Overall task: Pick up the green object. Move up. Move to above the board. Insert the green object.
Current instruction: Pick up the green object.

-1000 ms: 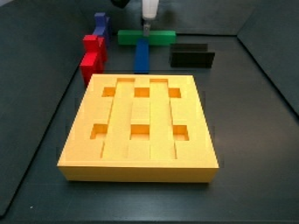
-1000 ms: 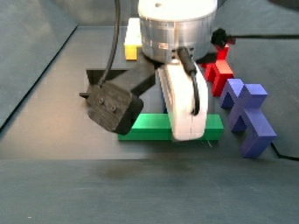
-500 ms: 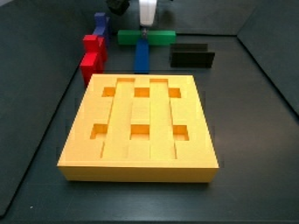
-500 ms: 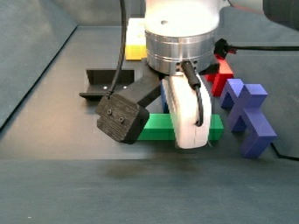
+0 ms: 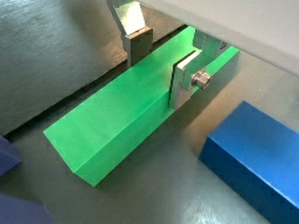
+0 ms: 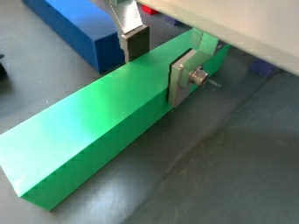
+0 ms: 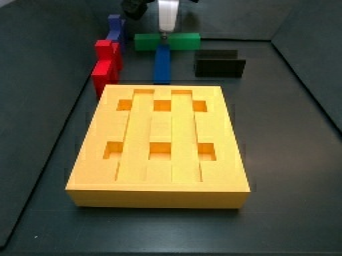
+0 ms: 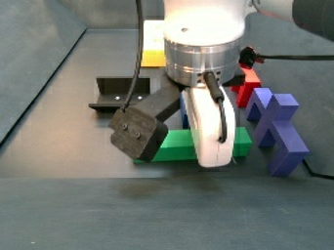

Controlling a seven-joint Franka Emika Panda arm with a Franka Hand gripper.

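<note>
The green object (image 5: 117, 114) is a long bright green bar lying flat on the dark floor; it also shows in a wrist view (image 6: 93, 131) and in both side views (image 7: 185, 42) (image 8: 174, 146). My gripper (image 5: 163, 59) is down over it, one finger on each long side, near the middle of the bar. The fingers (image 6: 184, 77) are against the bar's sides and look closed on it. In both side views the gripper (image 7: 167, 30) (image 8: 213, 156) hangs low over the bar. The board (image 7: 160, 140) is the large orange-yellow block with square holes, well away from the bar.
A blue bar (image 7: 162, 62) lies beside the green one, close to the gripper (image 5: 257, 157) (image 6: 76, 26). A black block (image 7: 219, 64) (image 8: 117, 93) and red pieces (image 7: 104, 60) (image 8: 244, 83) lie nearby. A blue-violet piece (image 8: 280, 122) stands beside the gripper.
The gripper has come down over the green bar, and the fingers now stand on either side of it. The bar has shifted slightly.
</note>
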